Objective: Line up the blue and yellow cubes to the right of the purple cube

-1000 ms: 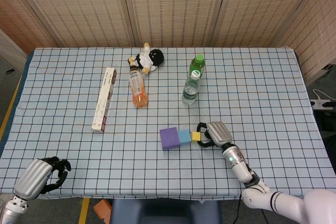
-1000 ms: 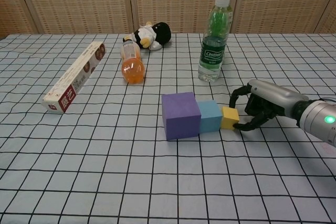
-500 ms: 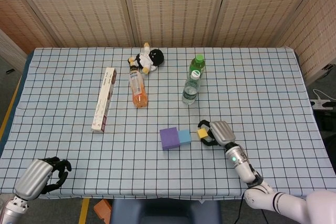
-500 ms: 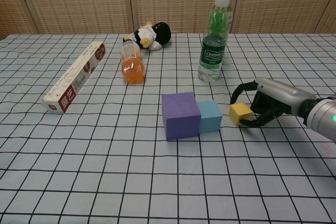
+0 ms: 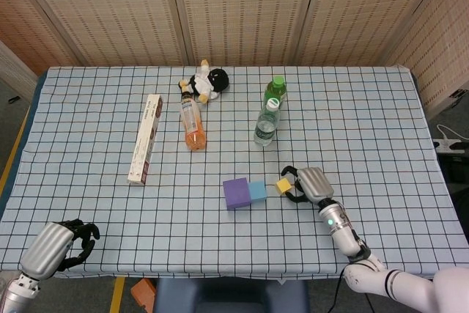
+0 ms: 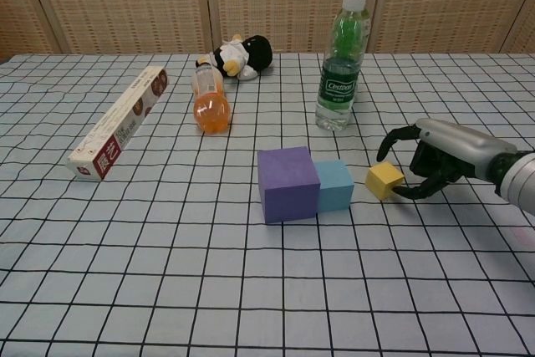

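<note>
The purple cube (image 6: 288,183) is the largest of the three, matte and sharp-edged, sitting near the middle of the checked tabletop (image 6: 167,273). The blue cube (image 6: 335,185) is smaller and lower, pressed flush against the purple cube's right face, its edges running with the purple one's. The yellow cube (image 6: 384,180) is the smallest; it lies just right of the blue cube with a narrow gap between them, and it is turned so one corner points toward the blue cube, out of square with the other two. None of the cubes has a long axis; the purple and blue pair form a short row running left to right.

The right hand (image 6: 424,165) lies on its side just right of the yellow cube, fingers (image 6: 394,141) curved and spread apart around the cube's right side; whether the lower fingertip touches the cube cannot be told. It grips nothing. The left hand (image 5: 62,245) is held above the near left edge of the tabletop with its fingers curled in on nothing.

Bare cloth lies to the right of and nearer than the cubes. Farther back stand a green-capped water bottle (image 6: 343,60), a lying orange drink bottle (image 6: 209,104), a plush toy (image 6: 236,56) and a long box (image 6: 119,122) at the left.
</note>
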Available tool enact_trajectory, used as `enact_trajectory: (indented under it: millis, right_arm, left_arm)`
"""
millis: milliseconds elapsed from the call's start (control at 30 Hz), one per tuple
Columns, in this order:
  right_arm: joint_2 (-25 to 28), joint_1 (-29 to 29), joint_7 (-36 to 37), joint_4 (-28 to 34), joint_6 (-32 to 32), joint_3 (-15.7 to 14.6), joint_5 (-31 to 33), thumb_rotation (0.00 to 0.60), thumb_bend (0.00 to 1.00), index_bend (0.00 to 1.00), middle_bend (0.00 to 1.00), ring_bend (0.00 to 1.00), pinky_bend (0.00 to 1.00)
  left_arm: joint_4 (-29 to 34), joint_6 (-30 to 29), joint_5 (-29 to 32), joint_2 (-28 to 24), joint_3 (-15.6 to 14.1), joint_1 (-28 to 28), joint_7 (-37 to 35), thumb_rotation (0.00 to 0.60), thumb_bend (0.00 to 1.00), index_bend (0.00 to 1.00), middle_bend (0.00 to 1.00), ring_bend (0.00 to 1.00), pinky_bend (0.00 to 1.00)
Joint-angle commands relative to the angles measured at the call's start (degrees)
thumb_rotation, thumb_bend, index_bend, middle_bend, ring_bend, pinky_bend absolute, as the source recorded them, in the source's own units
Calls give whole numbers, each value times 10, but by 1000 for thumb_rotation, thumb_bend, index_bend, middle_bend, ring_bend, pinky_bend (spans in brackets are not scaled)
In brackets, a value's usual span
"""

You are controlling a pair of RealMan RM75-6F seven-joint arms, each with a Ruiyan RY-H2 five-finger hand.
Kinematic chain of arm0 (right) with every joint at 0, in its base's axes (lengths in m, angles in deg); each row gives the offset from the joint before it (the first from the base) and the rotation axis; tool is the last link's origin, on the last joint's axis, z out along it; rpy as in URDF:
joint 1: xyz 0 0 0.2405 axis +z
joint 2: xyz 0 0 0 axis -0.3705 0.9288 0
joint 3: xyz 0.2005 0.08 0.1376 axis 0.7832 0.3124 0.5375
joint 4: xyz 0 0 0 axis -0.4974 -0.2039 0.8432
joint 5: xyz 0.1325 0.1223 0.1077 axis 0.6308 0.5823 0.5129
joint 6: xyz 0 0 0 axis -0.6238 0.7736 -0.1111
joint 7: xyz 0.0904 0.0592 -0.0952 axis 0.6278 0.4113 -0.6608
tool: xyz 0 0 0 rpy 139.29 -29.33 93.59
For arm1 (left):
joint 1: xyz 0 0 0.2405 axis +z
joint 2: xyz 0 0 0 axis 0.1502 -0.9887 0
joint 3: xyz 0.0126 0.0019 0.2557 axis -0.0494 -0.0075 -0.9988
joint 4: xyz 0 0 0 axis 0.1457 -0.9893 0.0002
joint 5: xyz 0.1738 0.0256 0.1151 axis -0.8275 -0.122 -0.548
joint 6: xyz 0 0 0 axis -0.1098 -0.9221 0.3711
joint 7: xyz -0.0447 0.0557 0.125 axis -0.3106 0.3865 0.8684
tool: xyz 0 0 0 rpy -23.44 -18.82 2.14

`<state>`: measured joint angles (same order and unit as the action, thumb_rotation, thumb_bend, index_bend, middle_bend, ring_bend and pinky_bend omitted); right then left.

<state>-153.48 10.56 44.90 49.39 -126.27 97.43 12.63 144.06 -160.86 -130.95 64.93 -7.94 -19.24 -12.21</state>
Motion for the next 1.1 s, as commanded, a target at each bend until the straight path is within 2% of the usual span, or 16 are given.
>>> enact_trajectory:
  millis: [33,233,400,633,800,900,1100]
  right_arm:
    - [9,-2,-15,12,6,3,14,600,190,355,997,881,1000]
    - [15,-4,-53,22,0,7,31,600,190,326,997,881,1000]
    - [38,-9,-112,69,4,12,75,600,198,329,997,881,1000]
    - [56,-14,-224,148,-20,18,155,600,464,373,998,881,1000]
    - [67,-13,-286,185,-49,18,191,600,526,379,998,881,1000]
    - [75,-11,-289,202,-41,22,213,600,534,381,998,881,1000]
    - [104,4,-247,222,34,30,261,600,535,389,999,881,1000]
  left_arm:
    - [1,1,-1,0,0,0,1,600,500,527,672,539,681]
    - [0,1,2,0,0,0,-1,600,500,527,672,540,681]
    - [0,0,1,0,0,0,-2,600,500,527,672,539,681]
    - [0,-1,2,0,0,0,-1,600,499,527,672,539,681]
    - [0,-3,0,-1,1,1,-3,600,500,527,672,539,681]
    - [0,-3,-1,-1,0,0,-2,600,500,527,672,539,682]
    - [1,-2,0,-1,0,1,0,600,500,527,672,539,681]
